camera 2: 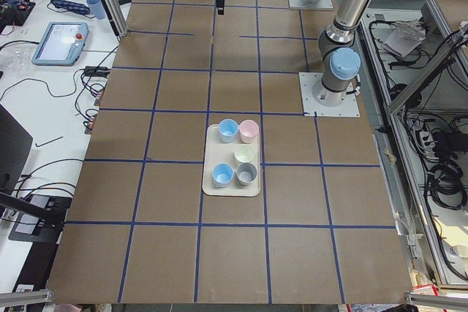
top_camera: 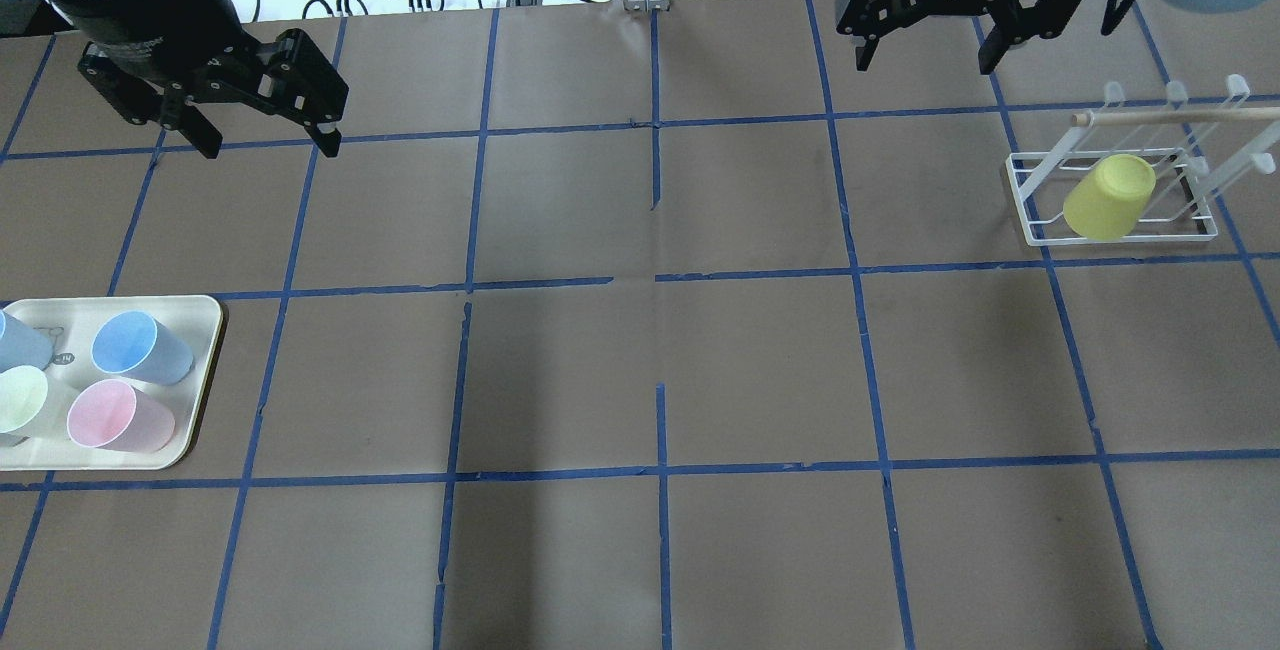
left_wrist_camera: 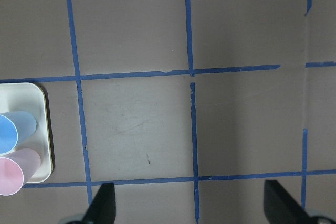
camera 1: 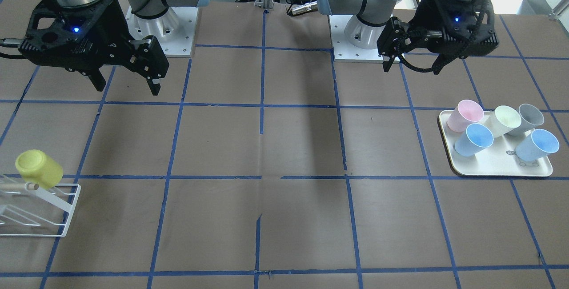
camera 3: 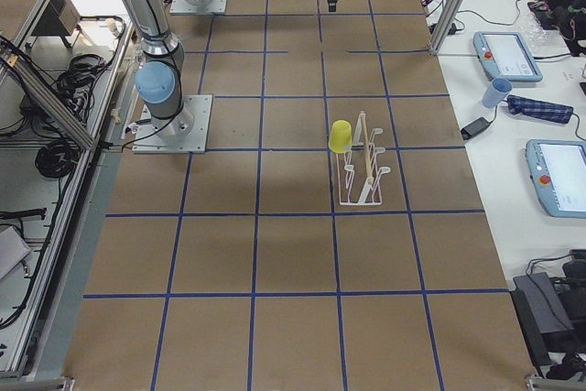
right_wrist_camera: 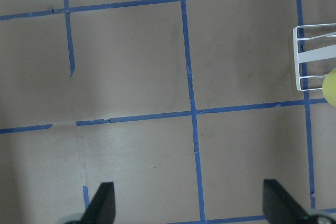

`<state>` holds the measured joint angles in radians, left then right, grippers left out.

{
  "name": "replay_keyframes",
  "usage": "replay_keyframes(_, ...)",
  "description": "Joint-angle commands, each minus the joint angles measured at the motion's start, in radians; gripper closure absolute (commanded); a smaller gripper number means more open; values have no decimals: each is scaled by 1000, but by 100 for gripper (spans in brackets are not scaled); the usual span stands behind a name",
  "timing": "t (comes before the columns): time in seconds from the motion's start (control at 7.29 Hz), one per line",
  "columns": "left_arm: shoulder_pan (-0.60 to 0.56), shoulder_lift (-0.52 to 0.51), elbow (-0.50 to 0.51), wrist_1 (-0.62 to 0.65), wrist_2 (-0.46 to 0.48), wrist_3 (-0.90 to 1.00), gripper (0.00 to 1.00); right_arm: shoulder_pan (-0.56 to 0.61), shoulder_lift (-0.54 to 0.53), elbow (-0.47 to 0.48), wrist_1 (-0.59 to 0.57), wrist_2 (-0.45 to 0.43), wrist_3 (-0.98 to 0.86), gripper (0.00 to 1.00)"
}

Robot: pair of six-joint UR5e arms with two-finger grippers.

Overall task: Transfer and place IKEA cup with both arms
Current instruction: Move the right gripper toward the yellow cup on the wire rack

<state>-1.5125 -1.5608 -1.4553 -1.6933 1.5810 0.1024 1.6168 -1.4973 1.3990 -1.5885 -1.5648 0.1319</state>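
Note:
The bright yellow IKEA cup hangs upside down, tilted, on a white wire rack at the table's right end. It also shows in the front view, the right side view and at the edge of the right wrist view. My right gripper is open and empty, up in the air, left of the rack and farther back; it also shows in the front view. My left gripper is open and empty, high over the back left of the table, and shows in the front view too.
A cream tray at the table's left end holds pastel cups: light blue, pink, pale cream-yellow and grey. The rack has a wooden rod across its top. Blue tape lines grid the brown table.

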Motion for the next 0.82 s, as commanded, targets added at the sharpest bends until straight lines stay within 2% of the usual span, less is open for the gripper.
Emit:
replay_keyframes(0.0,0,-1,1,4,1,7,0,0,0,0,1,0,0,0)
replay_keyframes(0.69,-2,5,-4,4,1,8,0,-38,3,-5,4,-3,-15,0)
